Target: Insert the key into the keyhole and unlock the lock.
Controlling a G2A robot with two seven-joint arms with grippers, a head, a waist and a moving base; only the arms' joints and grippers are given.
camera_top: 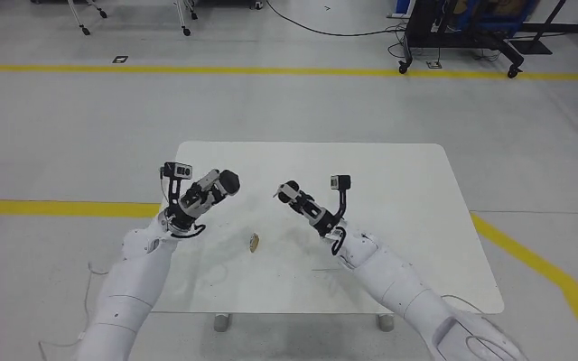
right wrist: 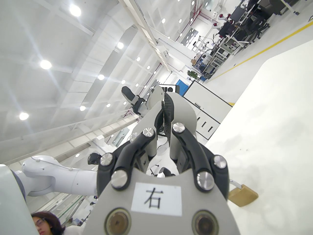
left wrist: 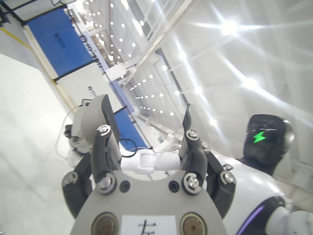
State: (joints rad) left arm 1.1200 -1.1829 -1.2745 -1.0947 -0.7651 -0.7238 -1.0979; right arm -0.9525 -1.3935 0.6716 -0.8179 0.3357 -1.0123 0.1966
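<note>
On a white surface [camera_top: 397, 180] the lock [camera_top: 255, 241] lies loose between raised arms, left hand [left wrist: 146, 105] wide, right hand [right wrist: 163, 99] pinched shut, whether on the key I cannot tell; unheld, the lock could skid under a push.

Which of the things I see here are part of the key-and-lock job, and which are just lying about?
For the job: brass padlock on the white table; left gripper, open; right gripper, shut.
Just about: black cable and wheeled rack on the floor behind.
</note>
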